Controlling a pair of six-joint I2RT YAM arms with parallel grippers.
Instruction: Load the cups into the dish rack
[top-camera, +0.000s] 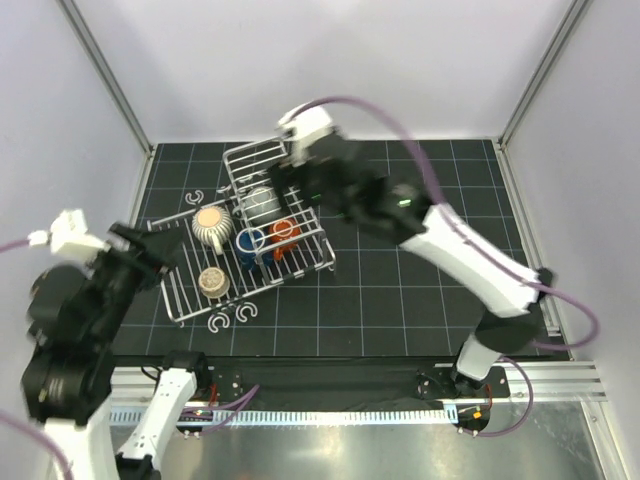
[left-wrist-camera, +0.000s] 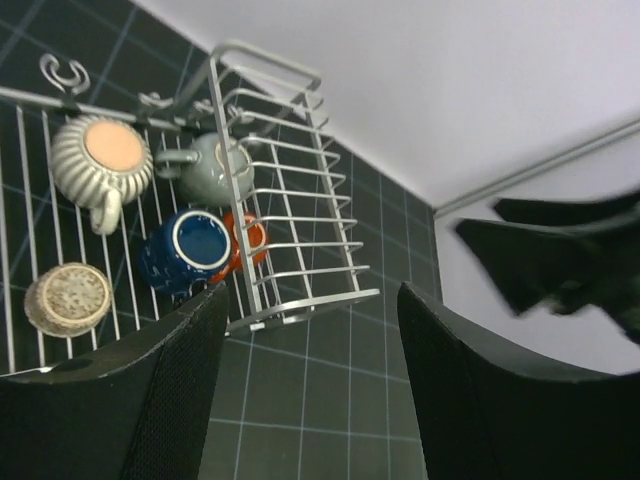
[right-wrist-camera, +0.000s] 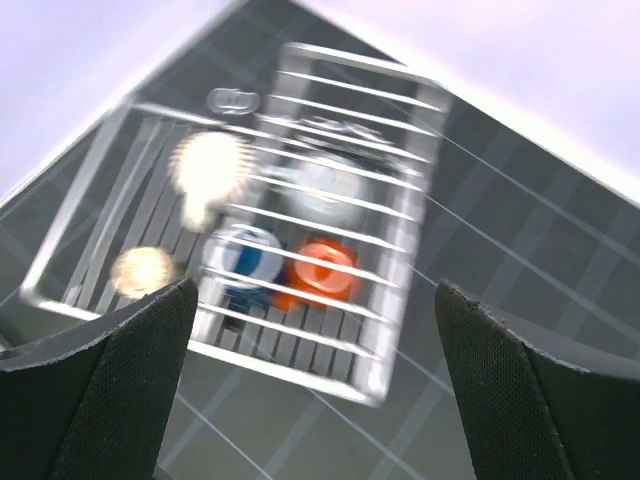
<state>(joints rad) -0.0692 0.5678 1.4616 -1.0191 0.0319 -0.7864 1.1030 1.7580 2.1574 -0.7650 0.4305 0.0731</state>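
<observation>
The wire dish rack (top-camera: 187, 272) lies on the dark mat. The cream striped cup (top-camera: 210, 226) and the tan-brown cup (top-camera: 212, 282) sit on its flat tray. The dark blue cup (top-camera: 250, 243), the orange-red cup (top-camera: 284, 232) and the speckled grey cup (top-camera: 261, 201) sit in the basket. My left gripper (top-camera: 162, 250) is open and empty, raised by the rack's left end. My right gripper (top-camera: 290, 176) is open and empty above the basket's far side. The left wrist view shows the rack (left-wrist-camera: 300, 215) and the blue cup (left-wrist-camera: 190, 245). The blurred right wrist view shows the rack (right-wrist-camera: 400, 290) below.
Small white C-shaped hooks stick out from the rack's far and front edges. White walls and metal frame posts enclose the mat. The right arm's gripper shows at the right of the left wrist view (left-wrist-camera: 560, 260).
</observation>
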